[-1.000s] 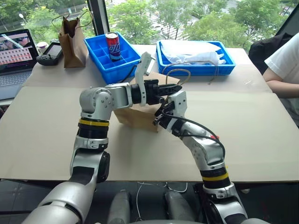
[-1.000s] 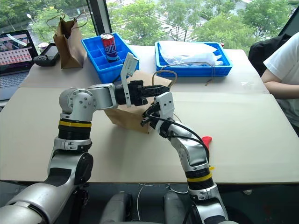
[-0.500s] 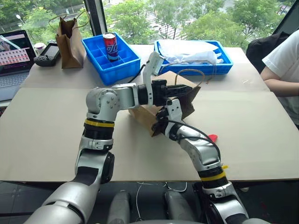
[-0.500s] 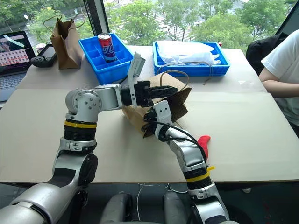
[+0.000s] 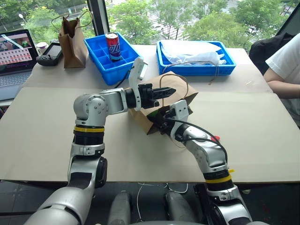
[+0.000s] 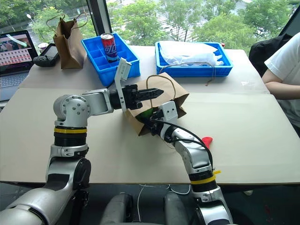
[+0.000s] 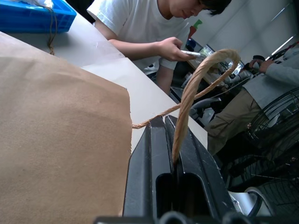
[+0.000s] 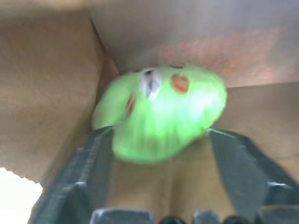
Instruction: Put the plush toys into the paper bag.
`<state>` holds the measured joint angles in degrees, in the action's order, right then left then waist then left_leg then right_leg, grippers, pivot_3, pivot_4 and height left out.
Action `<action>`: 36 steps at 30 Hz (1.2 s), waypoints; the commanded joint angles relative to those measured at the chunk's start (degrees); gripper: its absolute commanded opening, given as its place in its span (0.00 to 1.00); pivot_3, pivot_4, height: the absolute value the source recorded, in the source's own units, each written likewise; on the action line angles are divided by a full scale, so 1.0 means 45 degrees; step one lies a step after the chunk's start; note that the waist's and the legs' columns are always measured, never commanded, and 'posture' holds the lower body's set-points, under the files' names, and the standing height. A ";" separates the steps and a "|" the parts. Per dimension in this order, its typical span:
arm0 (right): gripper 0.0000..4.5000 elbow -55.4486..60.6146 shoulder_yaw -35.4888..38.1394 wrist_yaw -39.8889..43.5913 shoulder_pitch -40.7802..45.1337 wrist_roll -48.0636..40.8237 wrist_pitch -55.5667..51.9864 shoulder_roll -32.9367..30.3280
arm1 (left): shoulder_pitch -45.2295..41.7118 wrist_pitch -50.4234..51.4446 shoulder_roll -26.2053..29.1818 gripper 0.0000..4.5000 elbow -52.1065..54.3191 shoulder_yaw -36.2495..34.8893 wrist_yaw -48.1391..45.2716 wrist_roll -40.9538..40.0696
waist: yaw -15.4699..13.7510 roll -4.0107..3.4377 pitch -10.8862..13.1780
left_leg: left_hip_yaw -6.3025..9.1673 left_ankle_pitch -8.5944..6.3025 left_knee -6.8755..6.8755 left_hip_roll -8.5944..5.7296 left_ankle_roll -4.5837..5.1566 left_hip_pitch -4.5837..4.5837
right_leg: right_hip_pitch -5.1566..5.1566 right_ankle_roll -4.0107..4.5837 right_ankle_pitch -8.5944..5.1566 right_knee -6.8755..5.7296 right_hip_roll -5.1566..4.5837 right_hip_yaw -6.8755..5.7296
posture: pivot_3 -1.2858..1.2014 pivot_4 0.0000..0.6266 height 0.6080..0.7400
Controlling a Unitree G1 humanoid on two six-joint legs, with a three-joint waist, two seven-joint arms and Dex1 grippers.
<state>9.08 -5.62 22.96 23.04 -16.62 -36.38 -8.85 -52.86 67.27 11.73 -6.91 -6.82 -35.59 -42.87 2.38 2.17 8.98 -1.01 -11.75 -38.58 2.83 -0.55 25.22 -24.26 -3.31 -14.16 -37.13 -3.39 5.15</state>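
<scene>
While the paper bag [image 6: 159, 101] lies tipped on the table [image 6: 243, 122], its mouth faces the right end effector [image 6: 152, 125], so this is how I read it:

Green toy: the round light-green plush [image 8: 161, 112] sits inside the bag, just past the right end effector's fingertips, near the bag's inner corner.
Green toy, handling: it looks soft and light; I judge it will squash easily, so a hold across its round middle is best.
Red toy: the chili plush [image 6: 206, 140] lies on the table beside the right forearm, well behind that end effector and outside the bag.
Bag, handling: thin kraft paper, light, it folds easily; the string handle [image 7: 196, 88] is the safe place to hold.
Right end effector: fingers stand wide apart, one on each side of the green toy, seemingly not pressing it.
Left end effector [image 5: 159, 92]: fingers closed tight on the string handle, just above the bag's mouth.
</scene>
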 commanded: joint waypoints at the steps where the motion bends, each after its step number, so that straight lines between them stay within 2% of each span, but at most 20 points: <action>1: 0.80 0.2584 0.0724 0.0064 -0.0476 -0.0981 -0.1790 -0.0787 | -0.0192 -0.0509 -0.0170 0.00 -0.0136 0.0243 -0.0242 0.0033 | -0.0013 0.0000 0.0000 | 0.0000 0.0000 0.0000 0.0000 0.0000 0.0000 | 0.0000 0.0000 0.0000 0.0001 0.0000 -0.0001 | 0.52 0.24 0.87; 5: 0.80 0.4762 0.1922 0.0023 -0.1311 -0.1860 -0.3749 -0.2207 | -0.0189 -0.0684 -0.0316 0.00 -0.0352 0.0464 -0.0436 -0.0002 | -0.0050 0.0000 0.0000 | -0.0002 0.0000 -0.0001 -0.0002 0.0000 0.0001 | 0.0002 -0.0001 -0.0001 0.0007 0.0000 0.0001 | 0.52 0.24 0.87; 10: 0.80 0.7600 0.4429 0.0338 -0.3186 -0.3012 -0.6713 -0.4963 | -0.0270 -0.0831 -0.0366 0.00 -0.0664 0.0724 -0.0800 -0.0016 | -0.0220 0.0000 0.0001 | -0.0002 -0.0001 0.0001 -0.0008 0.0001 0.0009 | 0.0007 -0.0004 -0.0005 0.0023 -0.0002 0.0003 | 0.52 0.24 0.87; 14: 0.80 0.8818 0.6382 -0.0032 -0.3958 -0.3576 -0.9052 -0.5816 | -0.0377 -0.0899 -0.0356 0.00 -0.0917 0.0890 -0.1093 0.0006 | -0.0206 0.0001 0.0001 | -0.0002 0.0000 0.0002 -0.0011 0.0002 -0.0002 | 0.0005 -0.0003 -0.0007 0.0016 0.0005 0.0020 | 0.52 0.24 0.87; 19: 0.80 0.9834 0.8020 -0.0930 -0.4656 -0.3179 -1.0809 -0.5151 | -0.0478 -0.0923 -0.0133 0.00 -0.1195 0.1538 -0.1882 0.0168 | -0.0263 -0.0001 0.0000 | 0.0015 0.0002 0.0001 -0.0020 0.0005 -0.0006 | 0.0010 -0.0002 -0.0008 0.0016 0.0010 0.0025 | 0.52 0.24 0.87; 23: 0.80 0.9852 0.7150 -0.1674 -0.6372 -0.2810 -1.0804 -0.3742 | -0.0879 -0.1101 -0.0043 0.00 -0.1636 0.1700 -0.2277 0.0379 | -0.0342 -0.0001 0.0000 | 0.0017 0.0002 0.0002 -0.0023 0.0005 -0.0003 | 0.0008 -0.0004 -0.0010 0.0021 0.0007 0.0025 | 0.52 0.24 0.87; 26: 0.65 0.9425 0.6020 -0.2007 -0.7401 -0.2387 -0.9888 -0.3272 | -0.1050 -0.1096 0.0071 0.00 -0.1750 0.1763 -0.2543 0.0465 | -0.0331 -0.0006 -0.0002 | 0.0015 0.0002 0.0005 -0.0026 0.0005 0.0000 | 0.0005 -0.0003 -0.0013 0.0021 0.0006 0.0027 | 0.52 0.24 0.87; 27: 0.55 0.9272 0.5853 -0.2135 -0.7509 -0.2208 -0.9498 -0.3138 | -0.1099 -0.1106 0.0097 0.00 -0.1793 0.1770 -0.2606 0.0510 | -0.0330 -0.0006 -0.0003 | 0.0014 0.0002 0.0002 -0.0026 0.0005 -0.0001 | 0.0012 -0.0003 -0.0013 0.0023 0.0004 0.0028 | 0.52 0.24 0.87; 29: 0.42 0.9055 0.5778 -0.2218 -0.7558 -0.1975 -0.8752 -0.3009 | -0.1183 -0.1099 0.0136 0.00 -0.1847 0.1751 -0.2684 0.0553 | -0.0307 -0.0007 -0.0004 | 0.0014 0.0002 -0.0010 -0.0026 0.0005 -0.0007 | 0.0025 -0.0004 -0.0013 0.0023 0.0004 0.0028 | 0.52 0.24 0.87; 34: 0.05 0.9491 0.4617 -0.0518 -0.6906 -0.2070 -0.6695 -0.5293 | -0.1416 -0.0891 -0.0005 0.00 -0.1889 0.1411 -0.2563 0.0329 | -0.0302 -0.0006 -0.0002 | 0.0008 0.0004 -0.0031 -0.0030 0.0007 -0.0004 | 0.0021 -0.0019 -0.0021 0.0021 0.0004 0.0040 | 0.52 0.24 0.87; 35: 0.00 0.9491 0.4304 -0.0336 -0.6555 -0.2052 -0.6474 -0.5696 | -0.1470 -0.0862 -0.0056 0.00 -0.1907 0.1360 -0.2541 0.0291 | -0.0299 -0.0006 -0.0002 | 0.0010 0.0004 -0.0030 -0.0028 0.0007 -0.0005 | 0.0022 -0.0020 -0.0022 0.0021 0.0006 0.0037 | 0.52 0.24 0.87; 36: 0.00 0.9370 0.3973 -0.0221 -0.6017 -0.2026 -0.6376 -0.6056 | -0.1547 -0.0887 -0.0094 0.00 -0.1950 0.1342 -0.2530 0.0311 | -0.0282 -0.0006 -0.0001 | 0.0014 0.0004 -0.0029 -0.0026 0.0007 -0.0005 | 0.0020 -0.0019 -0.0022 0.0021 0.0010 0.0036 | 0.52 0.24 0.87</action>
<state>49.92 13.85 20.55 -6.22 -25.80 -67.56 -34.69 -57.83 63.74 11.72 -16.52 0.08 -46.79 -40.55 1.11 2.14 8.97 -0.93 -11.73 -38.65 2.71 -0.51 25.20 -24.18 -3.39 -14.26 -37.04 -3.34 5.31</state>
